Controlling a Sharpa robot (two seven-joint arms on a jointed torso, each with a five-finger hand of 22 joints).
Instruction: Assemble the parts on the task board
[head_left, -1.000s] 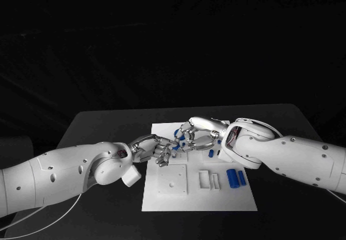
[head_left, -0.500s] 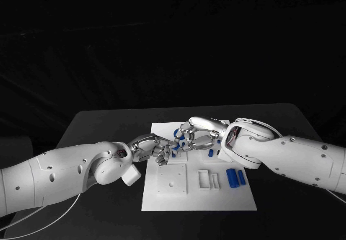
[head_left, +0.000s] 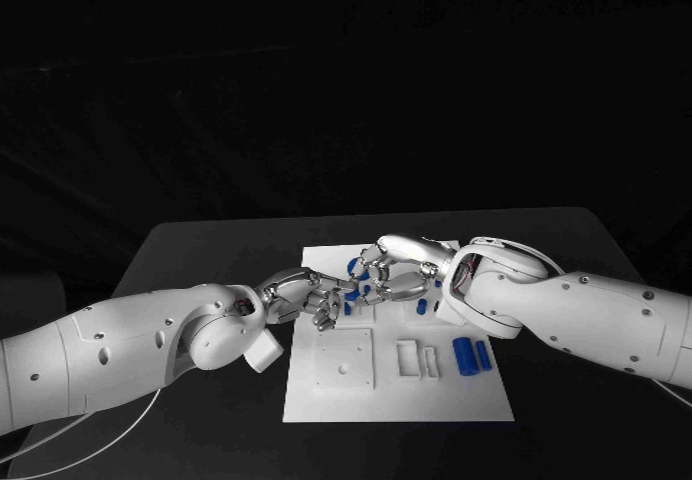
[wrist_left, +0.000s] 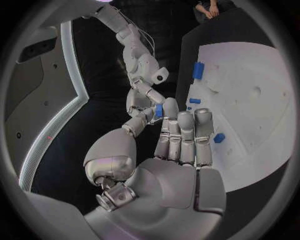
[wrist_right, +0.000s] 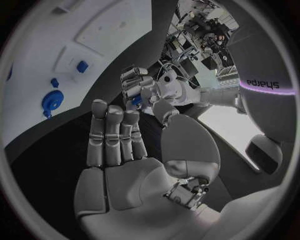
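Observation:
The white task board (head_left: 397, 395) lies in the middle of the black table. Above its far part my two hands meet fingertip to fingertip. My left hand (head_left: 307, 295) is part open at a small blue part (head_left: 353, 295), as the left wrist view shows with the blue part (wrist_left: 159, 110) at the fingers (wrist_left: 170, 112). My right hand (head_left: 400, 265) touches the same part (wrist_right: 135, 101) with its fingertips; whether it grips the part I cannot tell. Its other fingers (wrist_right: 114, 130) are curled and held together.
A blue ring (head_left: 355, 266) sits at the board's far end. A blue cylinder (head_left: 463, 355) and a thinner one (head_left: 483, 354) lie on the board's right side, beside white blocks (head_left: 415, 360). A small blue piece (head_left: 423, 307) stands near my right wrist.
My left hand's fingers have stayed almost still by the small blue part. The right hand has hardly moved.

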